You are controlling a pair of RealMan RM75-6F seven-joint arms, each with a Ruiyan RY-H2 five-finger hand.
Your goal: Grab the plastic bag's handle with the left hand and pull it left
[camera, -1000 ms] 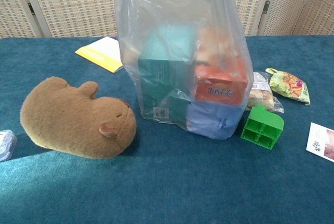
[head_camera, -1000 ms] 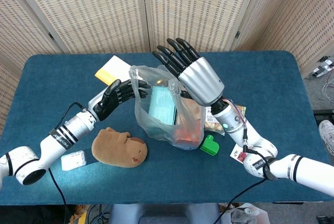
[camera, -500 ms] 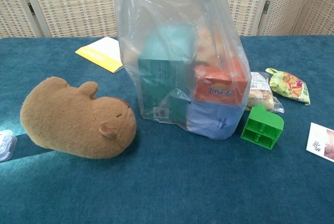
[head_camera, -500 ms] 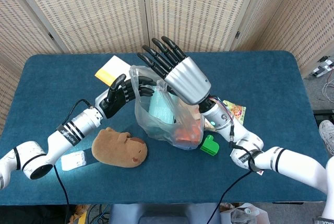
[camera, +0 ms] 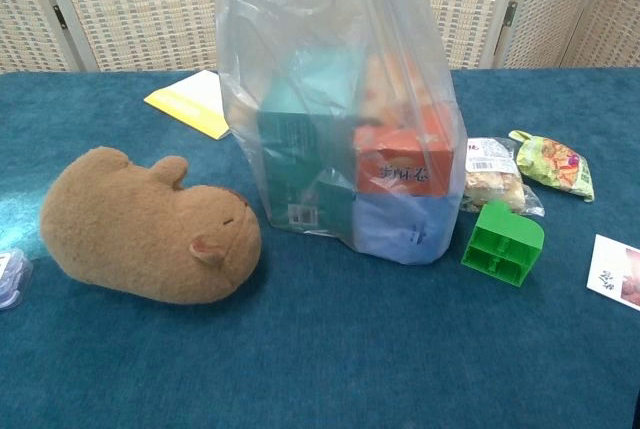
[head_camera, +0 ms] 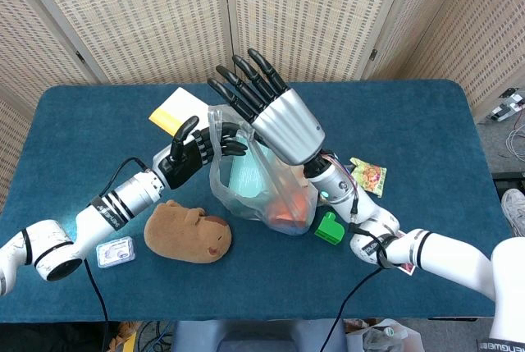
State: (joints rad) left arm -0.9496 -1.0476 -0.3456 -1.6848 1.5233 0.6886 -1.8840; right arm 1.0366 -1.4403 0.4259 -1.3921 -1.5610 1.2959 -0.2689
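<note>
A clear plastic bag point(head_camera: 264, 196) point(camera: 340, 119) stands upright mid-table with a teal box, an orange box and a blue pack inside. My left hand point(head_camera: 198, 152) is at the bag's left rim, and its dark fingers point(head_camera: 230, 140) are open at the left handle point(head_camera: 220, 122), thumb raised. The bag leans slightly towards that hand. My right hand point(head_camera: 277, 116) hovers over the bag's mouth with its fingers spread, holding up the bag's right side. In the chest view only a dark sliver of a hand shows at the top edge above the bag.
A brown capybara plush point(head_camera: 188, 234) point(camera: 150, 226) lies left of the bag. A yellow booklet point(head_camera: 174, 111) lies behind the left hand. A green block point(head_camera: 330, 227) point(camera: 504, 241) and snack packs point(head_camera: 368, 176) point(camera: 550, 163) sit right of the bag. A small clear case point(head_camera: 115, 251) lies near the left forearm.
My left hand has reached in with its fingers open at the bag's left handle. The bag and its boxes have shifted slightly left. The right hand has drifted left above the bag.
</note>
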